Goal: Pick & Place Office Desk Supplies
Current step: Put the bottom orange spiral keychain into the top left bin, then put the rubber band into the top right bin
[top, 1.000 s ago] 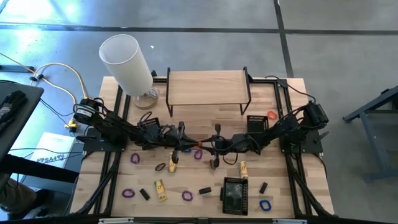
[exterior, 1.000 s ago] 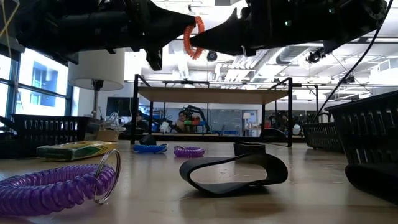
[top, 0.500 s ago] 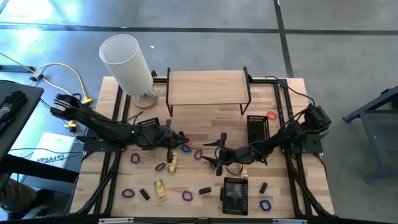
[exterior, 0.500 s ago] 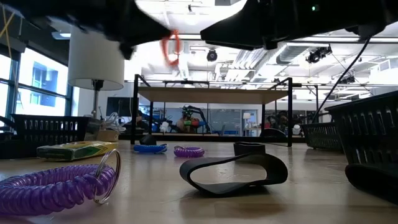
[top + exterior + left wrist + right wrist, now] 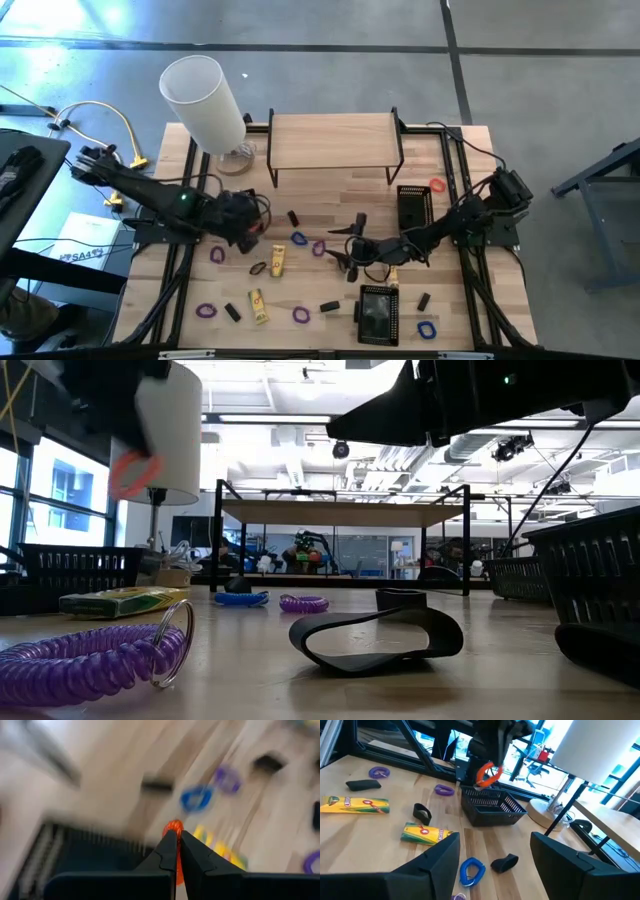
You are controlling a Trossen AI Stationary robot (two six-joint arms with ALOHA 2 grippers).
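Open-plan robotics lab: exposed ceiling ducts (image 5: 470,445), rigs behind the table (image 5: 330,205).

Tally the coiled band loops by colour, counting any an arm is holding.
Purple coiled band loops: 4
Blue coiled band loops: 2
Brown band loop: 1
Orange-red coiled band loops: 2, one in the left gripper, jaws shut
Total: 9

Two dark jointed arms, black tapered fingers (image 5: 170,851)
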